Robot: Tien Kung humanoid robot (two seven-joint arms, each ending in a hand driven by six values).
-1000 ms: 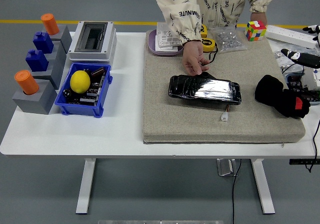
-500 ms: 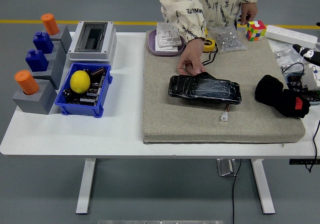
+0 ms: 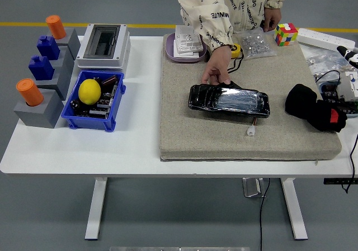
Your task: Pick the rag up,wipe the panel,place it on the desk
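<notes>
The glossy black panel (image 3: 229, 101) lies flat in the middle of the beige mat (image 3: 246, 136). A person at the far side rests one hand (image 3: 215, 72) on the panel's far left edge. A bunched black rag (image 3: 311, 108) with a small red patch lies on the mat's right end, apart from the panel. My left hand is out of view. Only a small black-and-white tip of my right arm (image 3: 348, 51) shows at the right edge, far behind the rag.
A blue bin (image 3: 113, 117) with a lemon (image 3: 89, 91), grey blocks with orange and blue pegs (image 3: 39, 108) and a grey box (image 3: 103, 44) stand at left. A tray (image 3: 169, 54), tape measure, bag of parts, colour cube (image 3: 286, 33) and cables (image 3: 330, 75) line the back and right.
The person's hand has slid a little along the panel's far edge, and their other hand has lifted off the colour cube. The piece at the right edge has drawn back up and right.
</notes>
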